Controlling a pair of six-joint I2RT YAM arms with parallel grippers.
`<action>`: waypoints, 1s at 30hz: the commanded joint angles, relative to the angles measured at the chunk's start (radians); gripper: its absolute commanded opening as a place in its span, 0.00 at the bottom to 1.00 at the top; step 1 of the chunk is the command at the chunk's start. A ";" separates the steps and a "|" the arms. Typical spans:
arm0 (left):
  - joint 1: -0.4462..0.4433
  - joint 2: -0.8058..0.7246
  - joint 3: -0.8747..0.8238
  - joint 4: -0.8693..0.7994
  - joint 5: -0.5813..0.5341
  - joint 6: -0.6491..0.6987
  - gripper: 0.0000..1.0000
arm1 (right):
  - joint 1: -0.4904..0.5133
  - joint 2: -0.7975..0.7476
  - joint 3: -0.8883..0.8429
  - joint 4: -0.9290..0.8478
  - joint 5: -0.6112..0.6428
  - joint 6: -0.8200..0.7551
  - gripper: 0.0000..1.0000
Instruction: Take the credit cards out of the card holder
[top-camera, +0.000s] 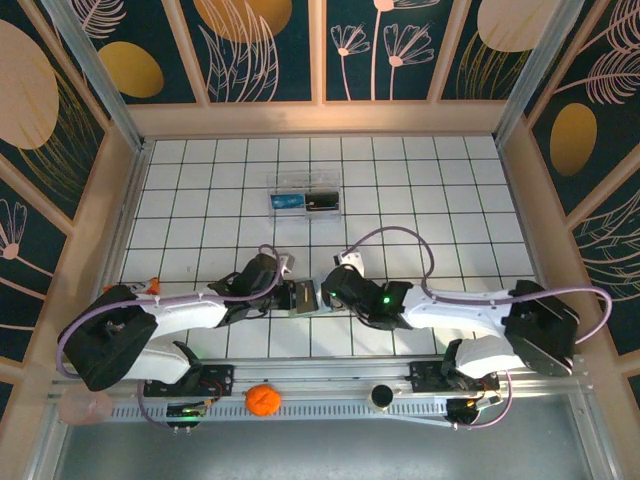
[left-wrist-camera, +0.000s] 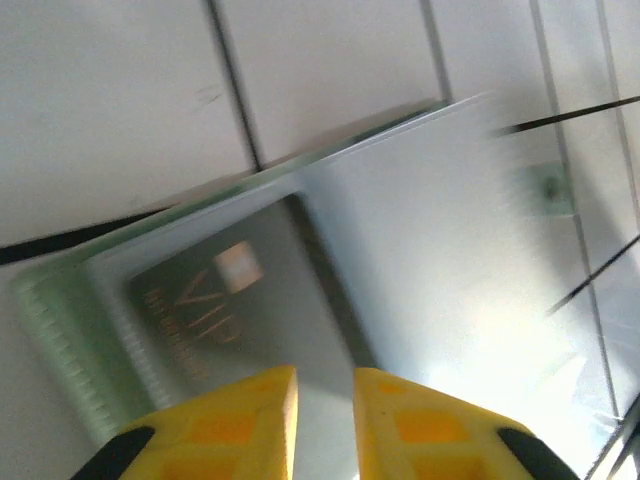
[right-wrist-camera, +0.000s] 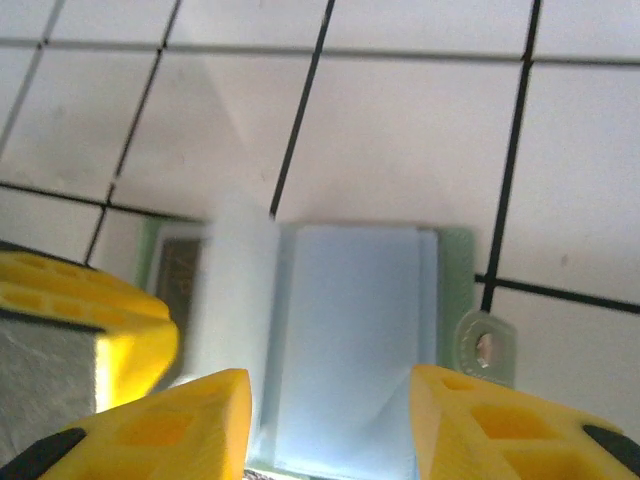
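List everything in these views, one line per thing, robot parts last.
table: one, white tiles with black grid lines, beneath everything
clear plastic box: one, transparent with blue and black contents, far centre of the table
card holder: one, grey-green edge, pale blue inside, lying open between the two grippers
card: one, grey with VIP lettering, inside the open holder
orange object: one, orange, on the near rail
black knob: one, black, on the near rail, right of the orange object
left gripper: one, yellow fingertips slightly apart, over the card
right gripper: one, yellow fingertips wide apart, over the holder's pale face
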 joint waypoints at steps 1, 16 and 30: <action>-0.027 0.030 0.072 -0.038 0.032 0.041 0.24 | 0.005 -0.069 -0.016 -0.057 0.134 0.030 0.46; -0.147 0.411 0.330 -0.093 0.137 0.114 0.21 | -0.009 -0.229 -0.100 -0.112 0.154 0.074 0.38; -0.042 -0.109 0.065 -0.056 -0.133 -0.021 0.33 | -0.135 -0.140 -0.083 0.141 -0.244 -0.109 0.34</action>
